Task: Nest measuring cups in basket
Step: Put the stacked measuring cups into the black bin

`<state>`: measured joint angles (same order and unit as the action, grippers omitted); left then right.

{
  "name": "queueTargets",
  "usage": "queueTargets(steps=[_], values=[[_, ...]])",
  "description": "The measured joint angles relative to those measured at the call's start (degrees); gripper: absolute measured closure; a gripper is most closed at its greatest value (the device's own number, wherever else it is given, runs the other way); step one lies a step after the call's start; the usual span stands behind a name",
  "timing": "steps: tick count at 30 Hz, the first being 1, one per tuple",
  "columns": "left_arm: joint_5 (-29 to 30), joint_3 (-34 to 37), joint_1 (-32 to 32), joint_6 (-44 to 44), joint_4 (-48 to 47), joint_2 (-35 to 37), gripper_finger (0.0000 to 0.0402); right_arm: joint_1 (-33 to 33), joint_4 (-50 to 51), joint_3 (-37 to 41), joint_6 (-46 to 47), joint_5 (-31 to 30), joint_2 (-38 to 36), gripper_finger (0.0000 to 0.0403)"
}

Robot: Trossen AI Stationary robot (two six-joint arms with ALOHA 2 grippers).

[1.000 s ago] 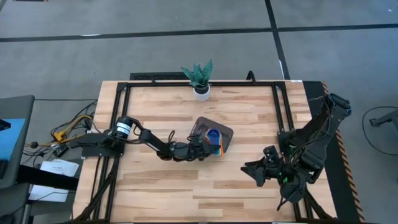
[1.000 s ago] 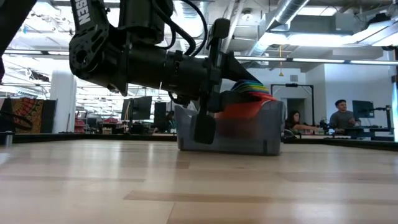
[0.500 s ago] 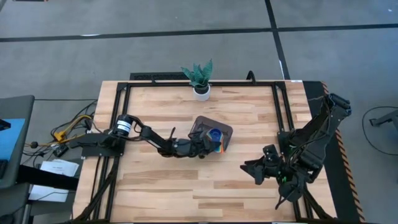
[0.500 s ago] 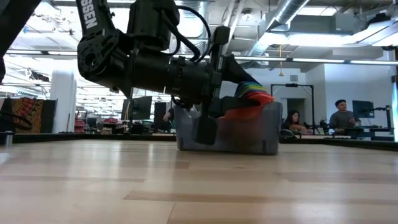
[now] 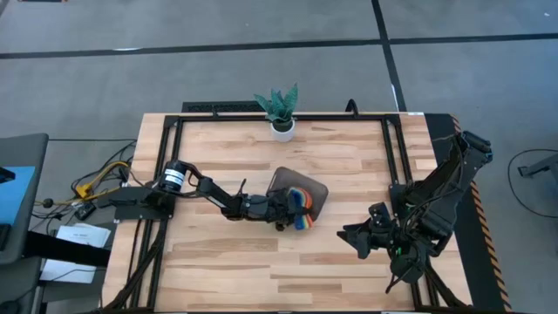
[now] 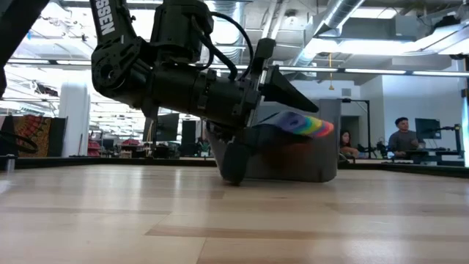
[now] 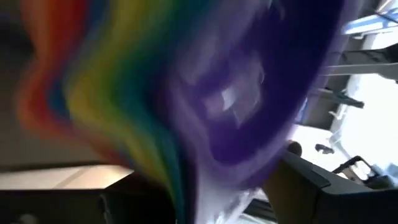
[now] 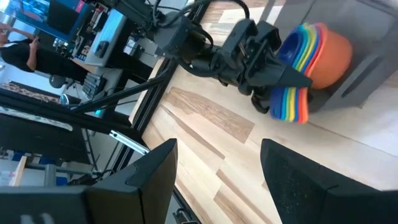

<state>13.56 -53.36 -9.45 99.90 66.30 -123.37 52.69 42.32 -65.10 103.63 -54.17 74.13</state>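
Pale wooden bench (image 5: 349,166): the left end effector (image 5: 286,208) grips the stacked measuring cups (image 5: 302,210)' handles, tipping the basket (image 5: 307,191) ahead; further pulling could spill everything.

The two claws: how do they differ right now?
The left claw reaches out over the middle of the table, at the basket; the right claw sits folded back at the table's right side. The left claw works at the stack of measuring cups, while the right claw is open and holds nothing. Both are dark, two-fingered claws on dark arms.
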Motion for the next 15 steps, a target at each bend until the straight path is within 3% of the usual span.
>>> queueTargets(steps=[15], values=[[0.59, -1.40, 0.80, 6.21, 5.11, 0.02, 0.0209, -0.98, 1.01, 0.00, -0.11, -0.17, 0.02, 0.0148]])
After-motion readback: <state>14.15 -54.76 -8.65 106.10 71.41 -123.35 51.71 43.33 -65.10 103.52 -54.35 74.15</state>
